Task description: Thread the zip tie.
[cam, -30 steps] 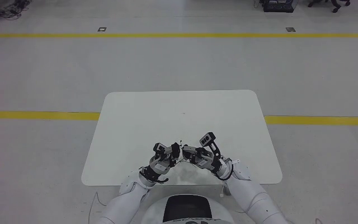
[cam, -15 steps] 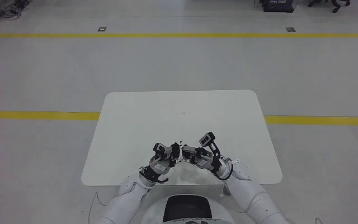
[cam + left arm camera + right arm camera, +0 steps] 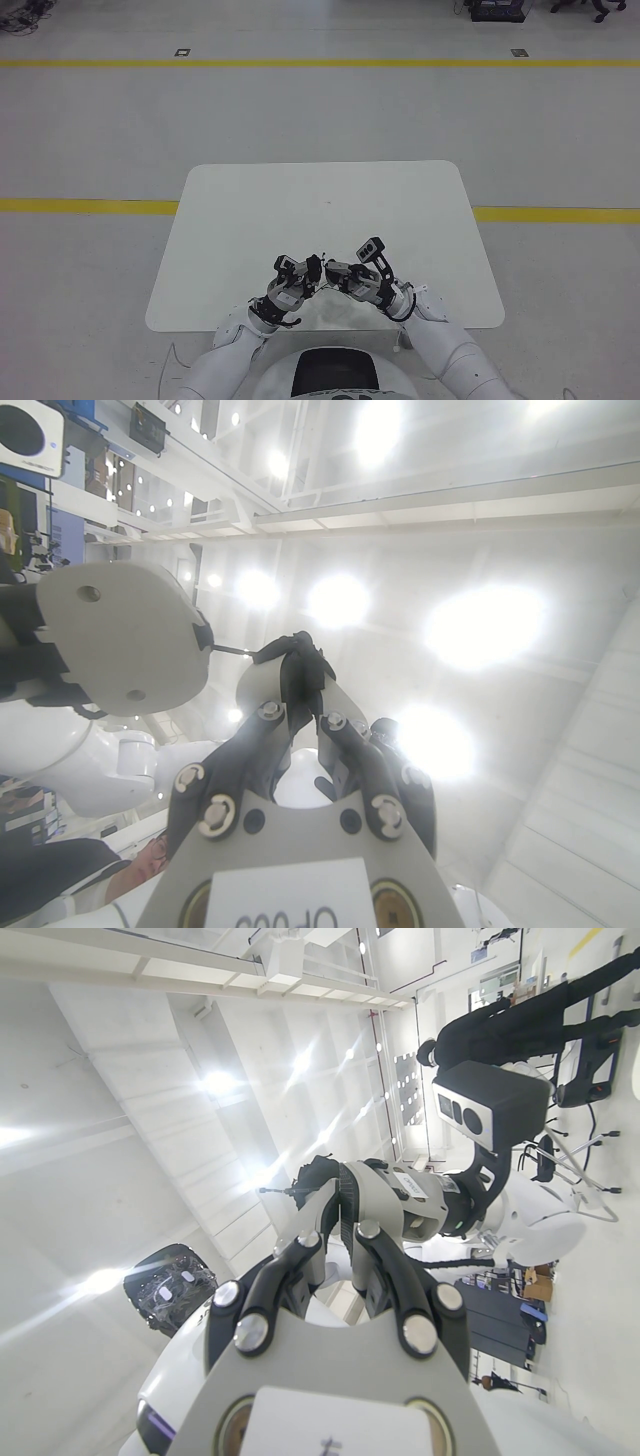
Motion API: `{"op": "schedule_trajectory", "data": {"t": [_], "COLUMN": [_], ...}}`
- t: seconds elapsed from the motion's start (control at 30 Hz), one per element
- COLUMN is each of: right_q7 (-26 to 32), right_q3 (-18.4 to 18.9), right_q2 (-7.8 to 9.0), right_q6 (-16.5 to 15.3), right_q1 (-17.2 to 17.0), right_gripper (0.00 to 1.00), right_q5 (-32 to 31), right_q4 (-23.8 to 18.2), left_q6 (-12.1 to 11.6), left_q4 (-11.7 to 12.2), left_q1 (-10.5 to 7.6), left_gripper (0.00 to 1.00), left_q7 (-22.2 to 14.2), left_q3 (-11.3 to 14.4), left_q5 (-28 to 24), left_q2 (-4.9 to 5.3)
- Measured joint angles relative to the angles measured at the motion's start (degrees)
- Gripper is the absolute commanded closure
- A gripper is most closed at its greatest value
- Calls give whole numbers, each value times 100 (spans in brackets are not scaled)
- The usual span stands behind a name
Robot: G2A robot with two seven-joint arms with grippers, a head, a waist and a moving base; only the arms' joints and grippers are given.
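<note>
Zip tie (image 3: 232, 648), thin and black, spans between left end effector (image 3: 302, 665) and right end effector (image 3: 337, 1202), both clamped on it above the counter (image 3: 400, 200).

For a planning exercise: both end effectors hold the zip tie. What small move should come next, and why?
Probably ease the right end effector toward the left end effector, feeding the zip tie onward. Both are shut on it, its thin strap spanning the short gap between them; whether the tip has entered the head is hidden.
</note>
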Motion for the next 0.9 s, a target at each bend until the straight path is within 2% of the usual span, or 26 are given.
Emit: {"op": "schedule_trajectory", "data": {"t": [0.9], "right_q7": [7], "right_q3": [-43], "right_q2": [-30], "right_q6": [0], "right_q1": [73], "right_gripper": [100], "right_q5": [11], "right_q4": [238], "left_q6": [0], "left_q4": [0], "left_q1": [0], "left_gripper": [100], "left_q7": [0], "left_q3": [0], "left_q5": [0], "left_q2": [0]}}
